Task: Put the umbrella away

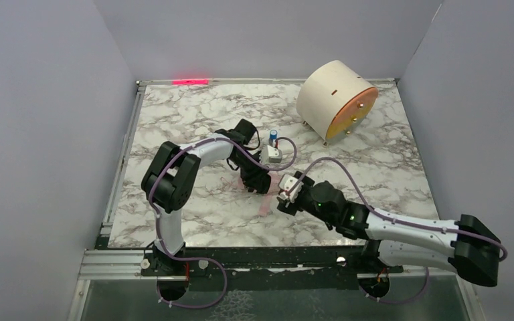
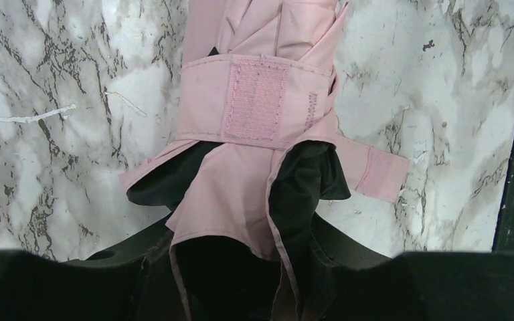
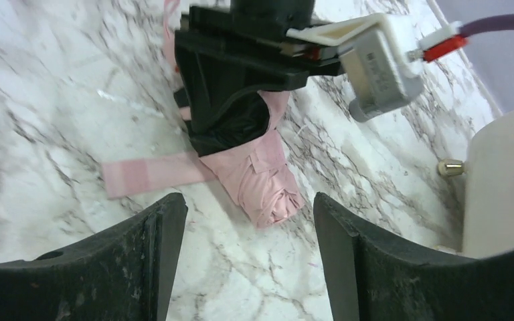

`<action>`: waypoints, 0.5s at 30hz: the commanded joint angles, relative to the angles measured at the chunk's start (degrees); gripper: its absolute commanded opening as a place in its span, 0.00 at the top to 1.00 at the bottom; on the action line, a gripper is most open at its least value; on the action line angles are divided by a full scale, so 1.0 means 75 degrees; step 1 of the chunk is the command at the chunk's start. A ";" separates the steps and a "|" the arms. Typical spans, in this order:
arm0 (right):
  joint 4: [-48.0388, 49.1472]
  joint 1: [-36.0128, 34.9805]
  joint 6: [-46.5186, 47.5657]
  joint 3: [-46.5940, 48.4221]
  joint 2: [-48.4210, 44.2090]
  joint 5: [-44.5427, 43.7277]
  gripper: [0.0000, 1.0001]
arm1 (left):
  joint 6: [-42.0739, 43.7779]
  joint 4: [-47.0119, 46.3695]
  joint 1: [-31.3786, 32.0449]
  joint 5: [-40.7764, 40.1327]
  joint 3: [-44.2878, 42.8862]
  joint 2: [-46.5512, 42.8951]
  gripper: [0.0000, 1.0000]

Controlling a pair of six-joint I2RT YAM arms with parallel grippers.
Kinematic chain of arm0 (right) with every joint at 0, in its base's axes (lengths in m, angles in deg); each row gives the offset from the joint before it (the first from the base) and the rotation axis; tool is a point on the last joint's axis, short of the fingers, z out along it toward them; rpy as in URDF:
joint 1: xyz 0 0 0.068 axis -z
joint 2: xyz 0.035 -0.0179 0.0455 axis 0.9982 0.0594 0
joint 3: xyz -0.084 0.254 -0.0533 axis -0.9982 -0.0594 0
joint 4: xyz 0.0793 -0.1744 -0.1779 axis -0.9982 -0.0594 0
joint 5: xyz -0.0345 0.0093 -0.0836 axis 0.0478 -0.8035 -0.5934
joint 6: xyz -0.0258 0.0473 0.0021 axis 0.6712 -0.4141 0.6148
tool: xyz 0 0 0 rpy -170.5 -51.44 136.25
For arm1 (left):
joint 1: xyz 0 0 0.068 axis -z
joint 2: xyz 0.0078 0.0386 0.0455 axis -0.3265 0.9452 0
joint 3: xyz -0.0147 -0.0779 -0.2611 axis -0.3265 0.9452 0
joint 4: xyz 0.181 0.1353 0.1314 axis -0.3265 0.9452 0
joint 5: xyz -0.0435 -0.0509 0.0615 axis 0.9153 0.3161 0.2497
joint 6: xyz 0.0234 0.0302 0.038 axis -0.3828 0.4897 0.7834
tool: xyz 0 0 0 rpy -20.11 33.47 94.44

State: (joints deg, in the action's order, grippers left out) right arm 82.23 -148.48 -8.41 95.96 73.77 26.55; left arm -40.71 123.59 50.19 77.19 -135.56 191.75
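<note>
My left hand (image 1: 255, 179) is tipped down, clamped on the umbrella (image 3: 262, 175) lying on the worktop (image 1: 194, 120) (strap (image 2: 258, 100) end lying loose beside it). My right hand (image 3: 249, 207) hovers low beside it, fingers (image 3: 160, 247) spread, holding nothing.

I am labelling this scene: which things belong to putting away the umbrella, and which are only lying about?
For the job:
pale pink umbrella
its fastening strap
left gripper, shut on it
right gripper, open near its end

Lying about:
cream drum with orange face
</note>
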 commanded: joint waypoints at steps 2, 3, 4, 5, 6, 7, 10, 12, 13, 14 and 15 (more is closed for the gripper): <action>-0.0473 -0.0045 -0.2212 -0.0307 -0.1373 0.0230 0.27 | -0.0396 -0.0286 -0.0056 -0.1093 0.0460 0.0183 1.00; -0.0552 -0.0045 -0.2648 -0.0232 -0.1578 -0.0277 0.27 | -0.0492 -0.0346 -0.0051 -0.1167 0.0505 0.0149 1.00; -0.0595 -0.0045 -0.3130 -0.0151 -0.1636 -0.0808 0.27 | -0.0598 -0.0409 -0.0039 -0.1254 0.0561 0.0109 1.00; -0.0634 -0.0045 -0.3557 -0.0069 -0.1663 -0.1260 0.27 | -0.0714 -0.0486 -0.0038 -0.1396 0.0618 0.0050 1.00; -0.0741 -0.0045 -0.3885 0.0056 -0.1645 -0.1518 0.27 | -0.0910 -0.0591 -0.0038 -0.1567 0.0670 0.0010 1.00; -0.0960 -0.0045 -0.4255 0.0190 -0.1606 -0.1710 0.27 | -0.1050 -0.0720 -0.0038 -0.1739 0.0725 -0.0029 1.00; -0.1469 -0.0045 -0.5563 0.0494 -0.1301 -0.2208 0.27 | -0.1349 -0.0861 -0.0038 -0.1996 0.0862 -0.0104 1.00; -0.2155 -0.0045 -0.6717 0.0755 -0.1037 -0.2274 0.27 | -0.1674 -0.1077 -0.0031 -0.2189 0.1016 -0.0195 1.00; -0.2556 -0.0045 -0.7238 0.0919 -0.0915 -0.2247 0.26 | -0.1833 -0.1189 -0.0031 -0.2306 0.1104 -0.0255 1.00; -0.2905 -0.0045 -0.7672 0.1063 -0.0774 -0.2179 0.25 | -0.1974 -0.1290 -0.0028 -0.2444 0.1213 -0.0329 1.00; -0.3190 -0.0045 -0.8061 0.1180 -0.0674 -0.2074 0.24 | -0.2105 -0.1393 -0.0030 -0.2566 0.1316 -0.0391 1.00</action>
State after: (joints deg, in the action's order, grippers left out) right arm 70.19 -148.48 -49.78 100.61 66.01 13.98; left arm -51.38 115.20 50.50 72.60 -130.49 188.23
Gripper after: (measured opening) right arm 0.748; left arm 0.463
